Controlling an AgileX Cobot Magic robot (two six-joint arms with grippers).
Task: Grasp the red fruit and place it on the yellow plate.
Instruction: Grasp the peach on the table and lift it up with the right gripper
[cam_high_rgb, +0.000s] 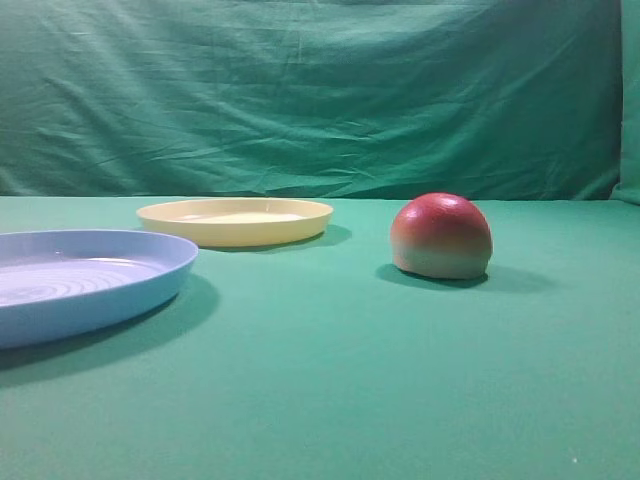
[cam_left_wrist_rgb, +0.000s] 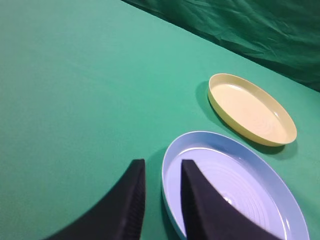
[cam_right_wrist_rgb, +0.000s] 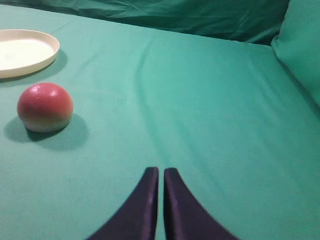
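Right wrist view: right gripper (cam_right_wrist_rgb: 160, 172) closed, empty | fruit (cam_right_wrist_rgb: 45, 107) on cloth (cam_right_wrist_rgb: 200, 100), well ahead-left of its fingers, untouched | yellow plate (cam_right_wrist_rgb: 22, 52) beyond fruit | left gripper (cam_left_wrist_rgb: 162, 170) slightly open, empty, over blue plate (cam_left_wrist_rgb: 250, 165) rim

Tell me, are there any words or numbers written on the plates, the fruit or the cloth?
None: no words, numbers, labels or signs show in any view.
The yellow plate is plain.
The blue plate shows only ring-shaped ridges, no writing.
The red fruit has no sticker that I can see.
The green cloth is bare.
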